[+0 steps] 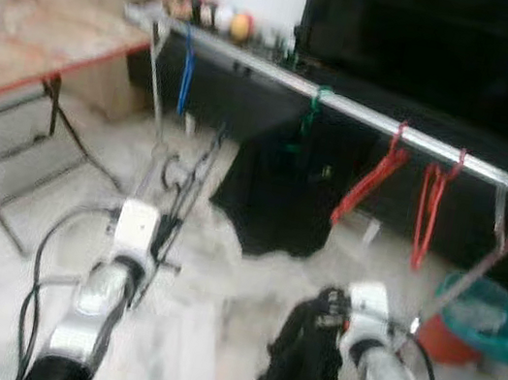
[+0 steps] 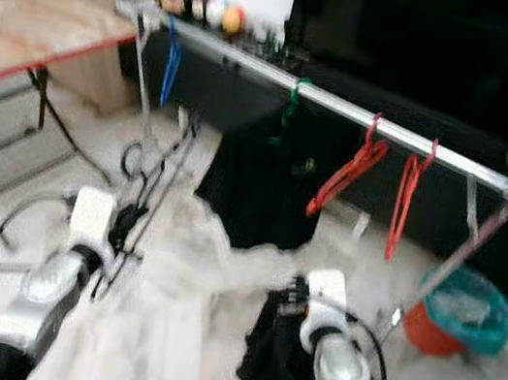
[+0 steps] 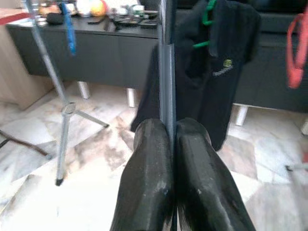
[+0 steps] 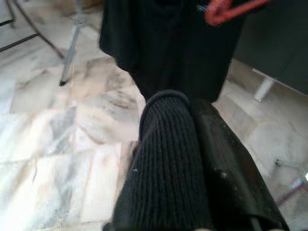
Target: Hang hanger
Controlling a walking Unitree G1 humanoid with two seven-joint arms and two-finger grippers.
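Both tools are occupied. Left tool (image 3: 171, 144) is pinched shut on a thin grey hanger (image 3: 167, 72), whose wire body rises ahead of the arm toward the rail (image 1: 366, 114). Right tool (image 4: 192, 125) is closed on a black knit garment (image 1: 306, 367) that droops from it near the floor (image 1: 220, 273).

Going by size: a dark TV (image 1: 437, 45) and low cabinet (image 3: 96, 53) fill the back wall; the long silver rail runs across in front on thin legs; a folding table (image 1: 35, 33) with a pale marbled top stands to the left. On the rail hang a black shirt (image 1: 279, 185) on a green hanger (image 1: 312, 112), two red hangers (image 1: 401, 191) and a blue one (image 1: 187, 75). A teal-lined red bin (image 1: 476, 328) sits at the right. Small bottles and a ball crowd the cabinet top.

To hang the grey hanger well, I judge the left arm should lift its hook above the rail in the free stretch between the blue hanger and the shirt, then lower until the hook seats before letting go. The views are blurred, so the hook's exact shape is unclear.
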